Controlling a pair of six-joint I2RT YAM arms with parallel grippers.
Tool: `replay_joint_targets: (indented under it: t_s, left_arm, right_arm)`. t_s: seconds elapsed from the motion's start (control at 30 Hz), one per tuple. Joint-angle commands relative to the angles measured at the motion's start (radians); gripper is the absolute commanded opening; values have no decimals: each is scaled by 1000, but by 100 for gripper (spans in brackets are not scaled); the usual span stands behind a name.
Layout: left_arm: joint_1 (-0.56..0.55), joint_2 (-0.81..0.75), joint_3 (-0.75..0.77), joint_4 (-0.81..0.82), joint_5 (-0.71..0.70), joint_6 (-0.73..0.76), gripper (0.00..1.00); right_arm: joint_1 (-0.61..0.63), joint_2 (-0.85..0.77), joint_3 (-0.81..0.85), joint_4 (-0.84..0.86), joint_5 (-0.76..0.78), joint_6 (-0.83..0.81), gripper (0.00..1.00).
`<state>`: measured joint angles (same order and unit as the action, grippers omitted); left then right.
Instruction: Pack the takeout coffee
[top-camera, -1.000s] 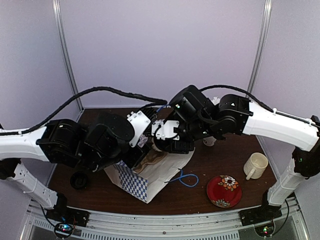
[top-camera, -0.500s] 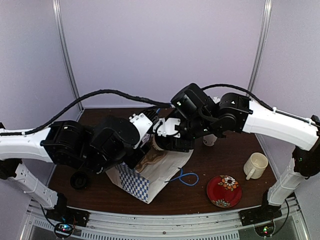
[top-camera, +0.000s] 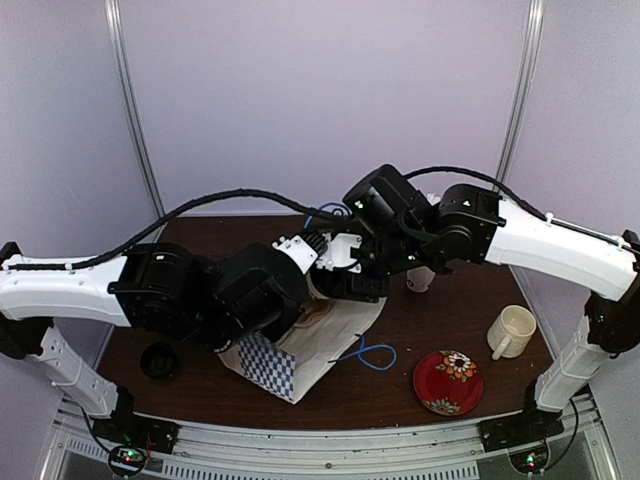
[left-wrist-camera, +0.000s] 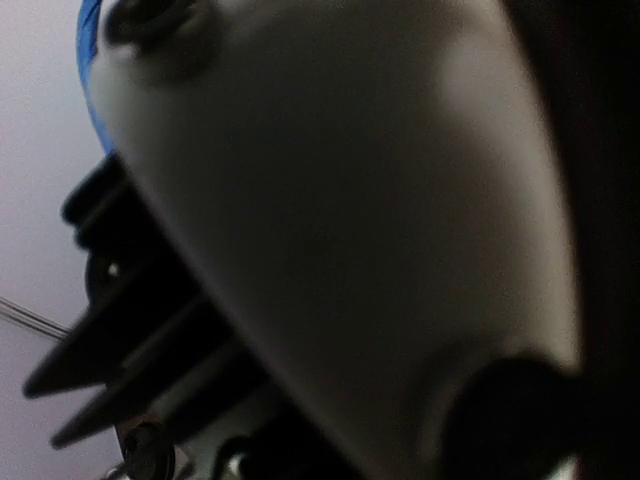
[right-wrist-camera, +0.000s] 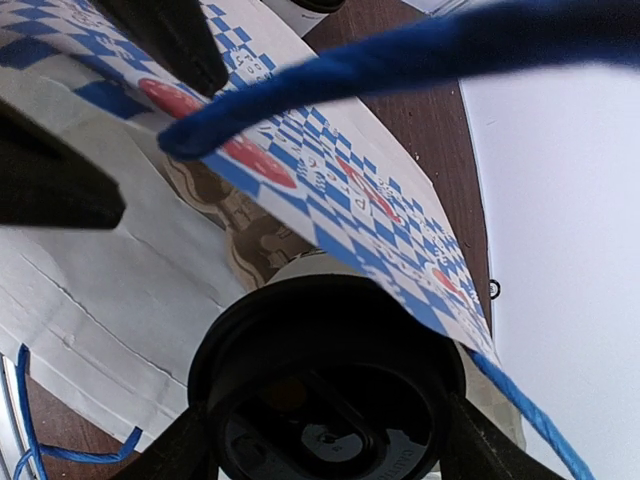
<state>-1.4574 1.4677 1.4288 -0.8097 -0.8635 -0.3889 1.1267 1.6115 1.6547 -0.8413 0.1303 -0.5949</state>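
The right pincer (right-wrist-camera: 325, 445) grips a black-lidded takeout coffee cup (right-wrist-camera: 325, 390) between its fingers, at the open mouth of the blue-checked paper bag (right-wrist-camera: 330, 180) just ahead of it. A blue rope handle (right-wrist-camera: 400, 50) crosses beyond. The left pincer's state cannot be told: its wrist view is blurred.

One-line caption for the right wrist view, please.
Right claw grips a black-lidded coffee cup at the edge of a blue-checkered paper bag, blue rope handle across the top.
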Motion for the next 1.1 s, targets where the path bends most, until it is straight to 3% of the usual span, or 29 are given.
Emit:
replay_joint_targets:
  t_s: [0.0, 0.13, 0.27, 0.5, 0.63, 1.07]
  left_arm:
    - [31, 11, 37, -51, -7, -56, 22]
    - [39, 3, 43, -43, 1, -50, 0]
    - [64, -29, 34, -4, 72, -8, 0]
    - [169, -130, -18, 122, 388, 73, 0]
    - [208, -137, 7, 114, 524, 118, 0]
    - [270, -115, 76, 32, 716, 259, 0]
  right_arm:
    - [-5, 4, 29, 10, -4, 11, 59]
    - [-4, -8, 13, -5, -21, 1, 60]
    - [-5, -40, 4, -77, -90, -35, 59]
    - [3, -98, 50, -243, -228, -82, 59]
    - [23, -107, 69, -293, -209, -123, 59]
    - [116, -111, 72, -369, -75, -225, 58]
